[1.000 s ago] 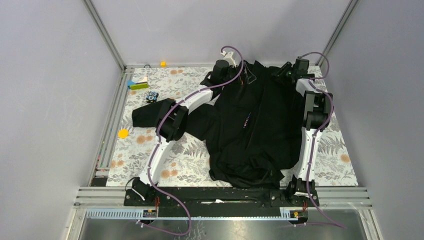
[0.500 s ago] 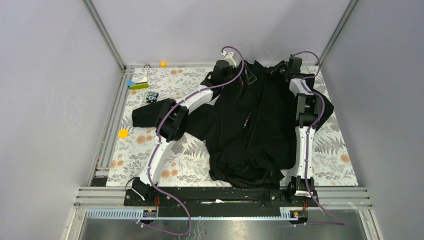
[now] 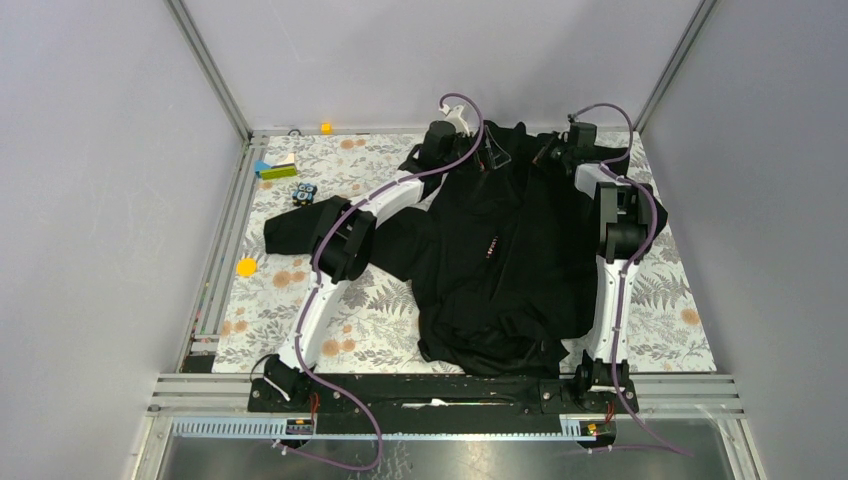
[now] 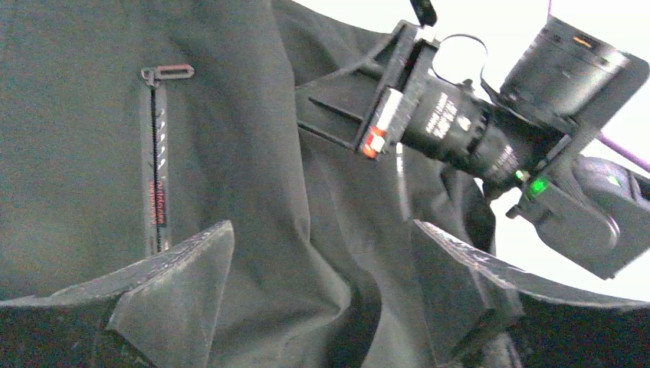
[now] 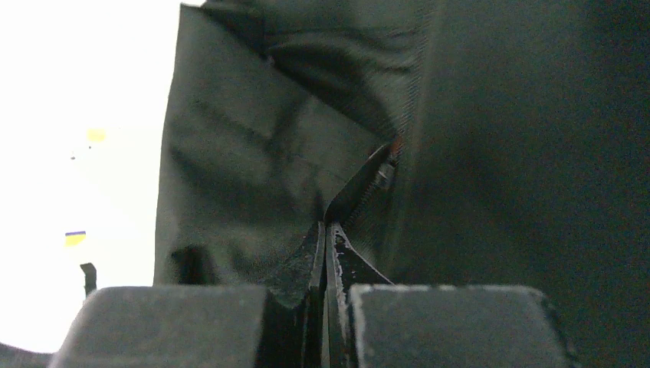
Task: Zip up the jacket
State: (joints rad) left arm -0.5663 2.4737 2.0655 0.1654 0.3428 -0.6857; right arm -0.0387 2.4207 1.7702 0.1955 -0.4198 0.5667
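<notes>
Plainly, the right jaws are pressed fully together at the far front edge of the jacket (image 3: pixel 520 270), with a thin fold of cloth beside the zipper (image 5: pixel 382 175) drawn up into them; how deep that bite goes I cannot tell. The left jaws stand wide, straddling loose folds near the hem and gripping nothing, with a zip pull (image 4: pixel 165 73) off to one side of them. A pinch that shallow could slip free as soon as it is tugged, and the left jaws, closing where they are, would likely take slack cloth instead of the pull. Both arms crowd the same spot, so they could knock together. Further out, the jacket lies across the middle and right of the table (image 3: pixel 350 310), collar end rumpled toward the arm bases and one sleeve under the left arm (image 3: pixel 335 240); that weight and rumpling could drag the front crooked and jam cloth in the zip.
</notes>
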